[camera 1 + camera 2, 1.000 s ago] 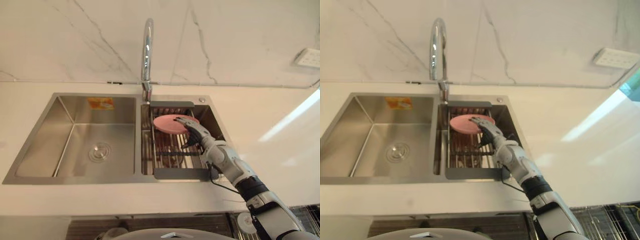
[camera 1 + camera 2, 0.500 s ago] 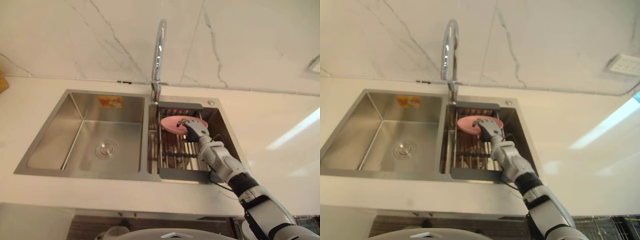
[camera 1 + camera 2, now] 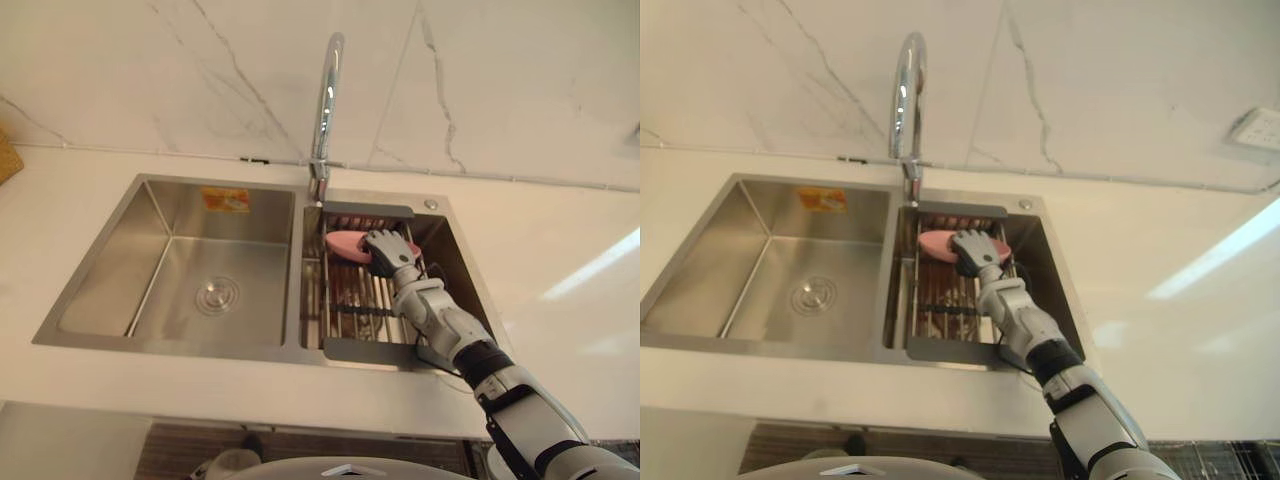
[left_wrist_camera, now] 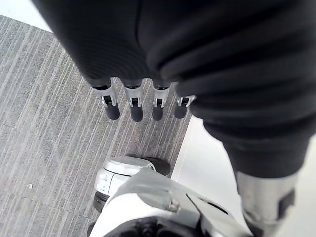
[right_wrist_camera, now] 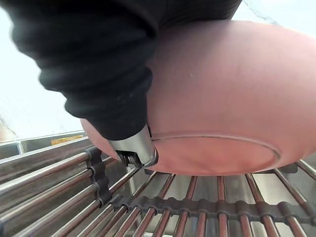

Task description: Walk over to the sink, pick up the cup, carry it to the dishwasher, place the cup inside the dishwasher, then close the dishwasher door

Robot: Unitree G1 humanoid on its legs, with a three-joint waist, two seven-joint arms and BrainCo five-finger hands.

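A pink cup [image 3: 343, 245] lies on its side on the wire rack [image 3: 360, 305] in the right basin of the steel sink [image 3: 170, 345], just in front of the faucet. My right hand [image 3: 389, 250] reaches down into that basin, its fingers curled over the cup's right side. In the right wrist view the cup [image 5: 222, 108] presses against the hand's dark cover and the thumb [image 5: 139, 149] hooks under its rim, a little above the rack bars. My left hand [image 4: 133, 106] hangs at my side over grey carpet, fingers straight.
A tall chrome faucet [image 3: 328, 90] stands behind the divider between the basins. The left basin [image 3: 200, 270] holds just its drain. Pale countertop [image 3: 560, 290] runs round the sink up to a marble wall. A wall socket [image 3: 1258, 128] sits at the right.
My right hand's fingers have curled down onto the pink cup, which now shows more edge-on than before. The whole picture has shifted, so the camera moved.
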